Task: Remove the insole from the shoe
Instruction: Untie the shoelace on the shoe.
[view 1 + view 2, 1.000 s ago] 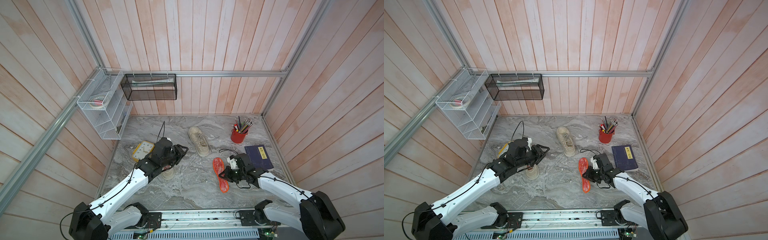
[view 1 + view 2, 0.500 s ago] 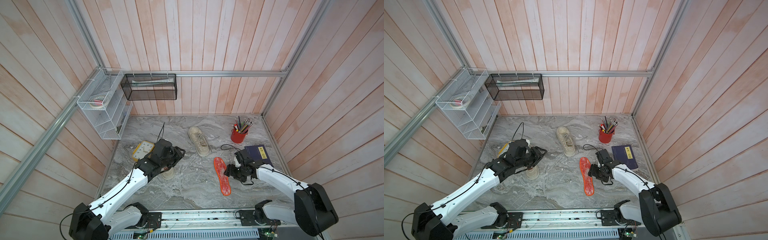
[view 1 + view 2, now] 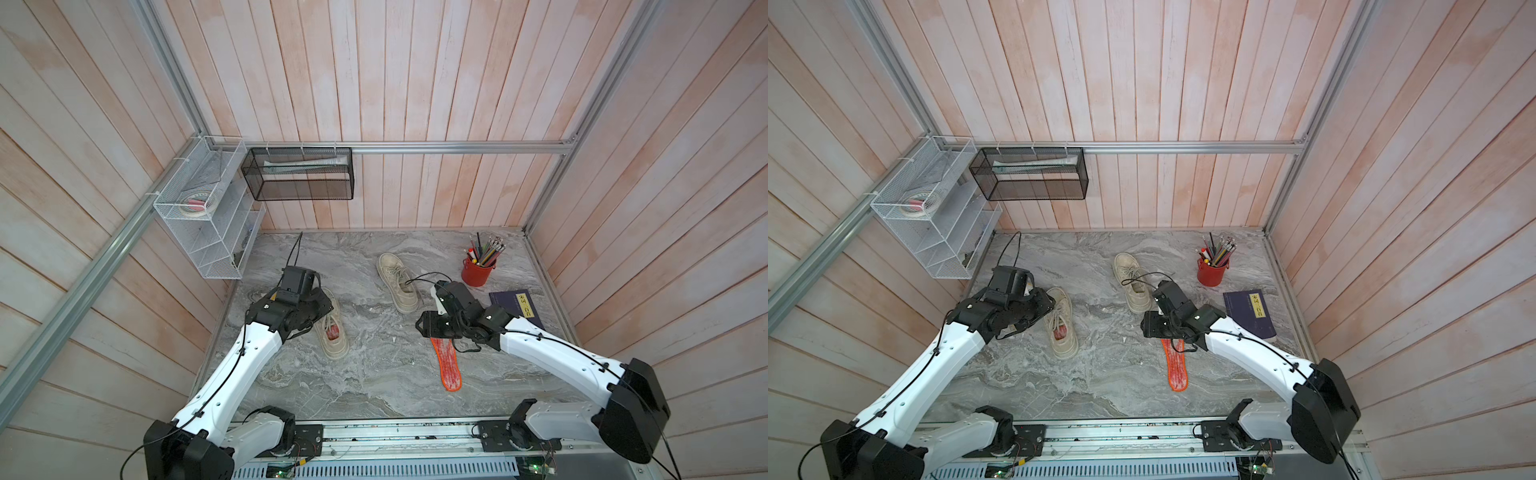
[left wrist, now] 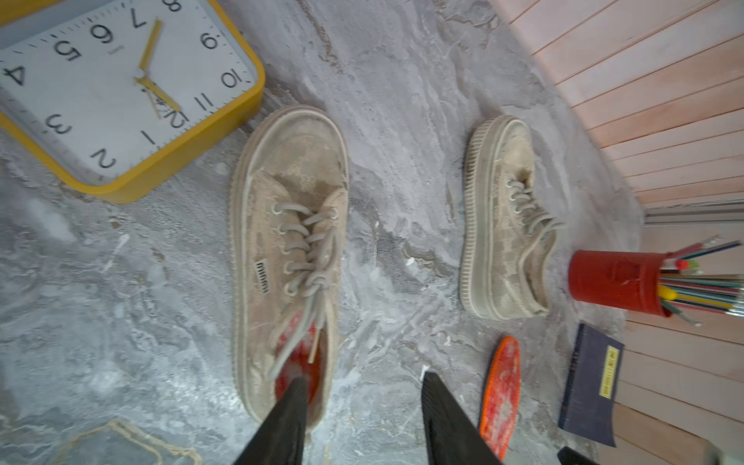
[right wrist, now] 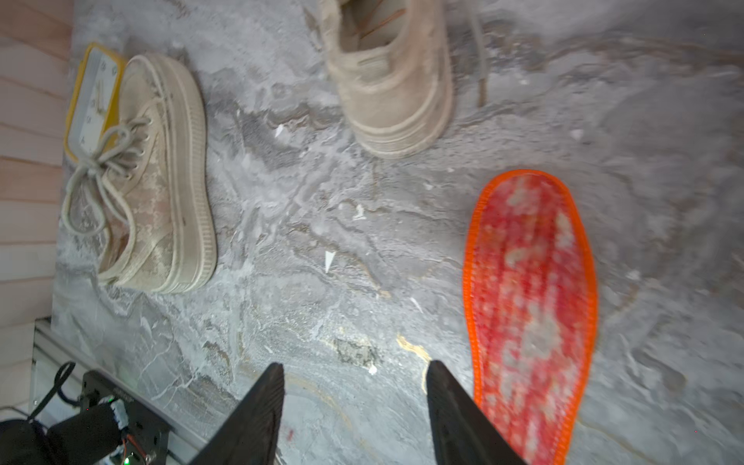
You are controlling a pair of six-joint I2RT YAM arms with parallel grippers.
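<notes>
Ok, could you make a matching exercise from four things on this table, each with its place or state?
Things:
1 loose orange insole
2 shoe next to the yellow clock
3 red cup
4 navy book

States:
A holds pencils
B lies flat on the bare marble table
C has a red insole inside
D lies closed, yellow label up

Pairs: 1-B; 2-C; 3-A; 4-D

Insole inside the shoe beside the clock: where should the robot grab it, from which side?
Likely the insole's heel end, the only red part showing in the shoe's opening. Come from above, reaching into the collar; the laces cover the rest.
</notes>
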